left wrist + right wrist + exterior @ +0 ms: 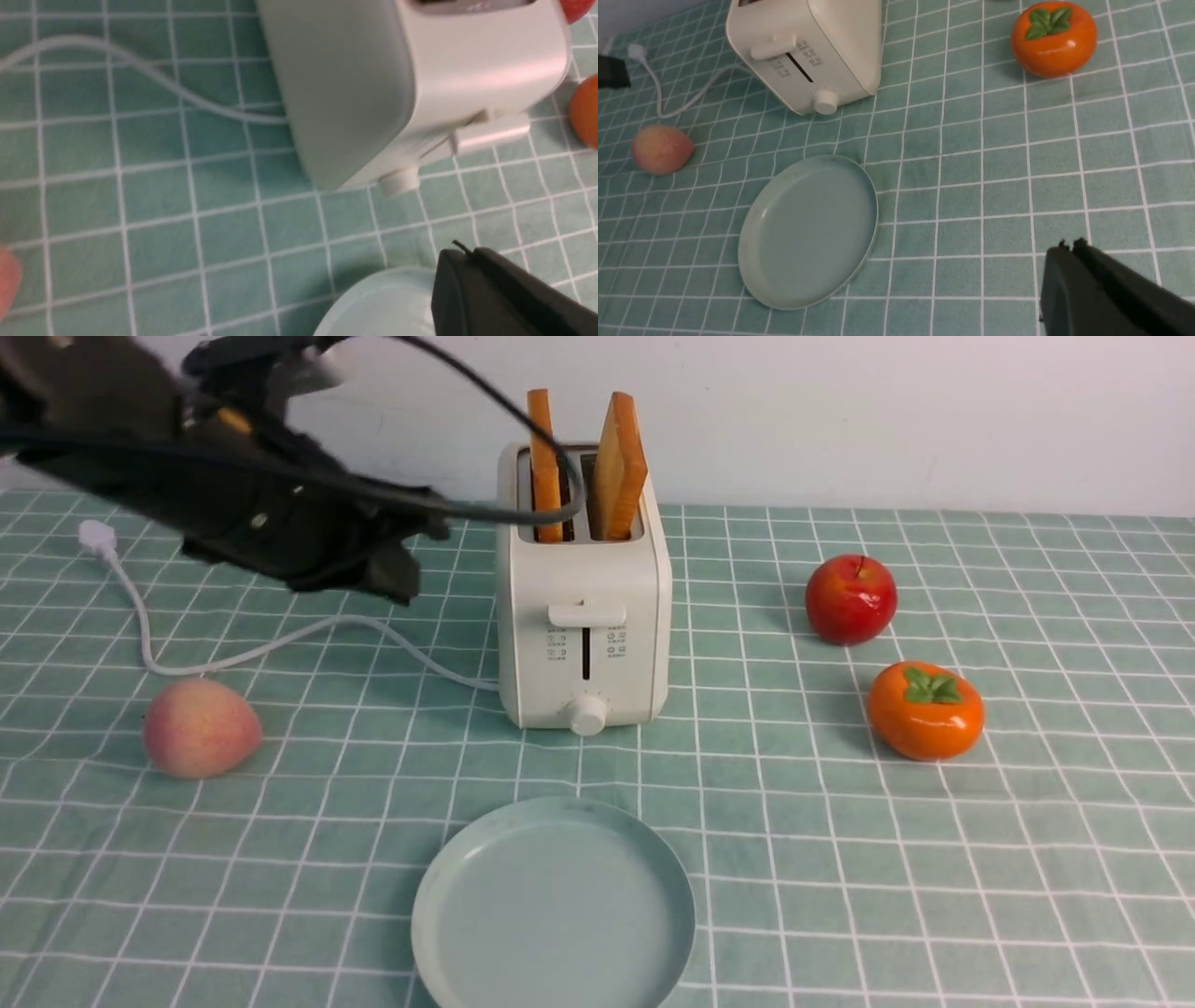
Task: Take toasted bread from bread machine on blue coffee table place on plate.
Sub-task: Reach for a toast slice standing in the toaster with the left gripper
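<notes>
Two slices of toasted bread (544,457) (621,467) stand upright in the slots of the cream-white bread machine (583,607) on the blue coffee table (1027,859). In front of the machine lies the pale blue-green plate (555,905), with nothing on it. My left gripper (397,574) hangs in the air to the left of the machine, below its top, shut and holding nothing (462,252). The right arm is outside the front view. In its wrist view my right gripper (1069,245) is shut and holding nothing, above bare cloth to the right of the plate (808,233).
A peach (201,728) lies left of the plate. A red apple (850,597) and an orange persimmon (924,709) sit right of the machine. The white cord (280,639) runs left from the machine to its plug (96,535).
</notes>
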Tool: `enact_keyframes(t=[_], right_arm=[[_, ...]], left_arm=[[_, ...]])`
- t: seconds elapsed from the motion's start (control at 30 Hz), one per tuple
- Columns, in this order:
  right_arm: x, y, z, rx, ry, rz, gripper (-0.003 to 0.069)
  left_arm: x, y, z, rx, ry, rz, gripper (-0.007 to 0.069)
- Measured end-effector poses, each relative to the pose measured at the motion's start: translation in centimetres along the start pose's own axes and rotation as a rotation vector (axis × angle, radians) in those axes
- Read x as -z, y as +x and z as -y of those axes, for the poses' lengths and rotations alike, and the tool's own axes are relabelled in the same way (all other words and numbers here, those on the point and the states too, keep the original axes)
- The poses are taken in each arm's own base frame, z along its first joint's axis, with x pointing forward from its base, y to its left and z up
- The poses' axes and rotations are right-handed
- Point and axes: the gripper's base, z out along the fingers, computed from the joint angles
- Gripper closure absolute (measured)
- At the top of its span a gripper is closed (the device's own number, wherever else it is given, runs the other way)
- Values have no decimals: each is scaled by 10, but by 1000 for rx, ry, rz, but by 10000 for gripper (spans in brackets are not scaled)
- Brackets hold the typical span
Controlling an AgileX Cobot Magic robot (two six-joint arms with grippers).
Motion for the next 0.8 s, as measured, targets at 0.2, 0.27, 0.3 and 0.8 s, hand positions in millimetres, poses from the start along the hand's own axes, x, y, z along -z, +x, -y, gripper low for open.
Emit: enact_keyframes(t=[0.2, 0.27, 0.3, 0.8], right_arm=[[0, 0, 0, 4, 3, 0, 667], [0, 0, 0, 5, 5, 0, 667], [0, 0, 1, 8, 8, 1, 667], [0, -4, 1, 8, 10, 42, 654]], left_arm=[[-18, -44, 14, -22, 28, 83, 638], [-22, -52, 15, -25, 33, 110, 638], [-29, -58, 15, -22, 39, 135, 636], [-110, -61, 18, -96, 62, 291, 100]])
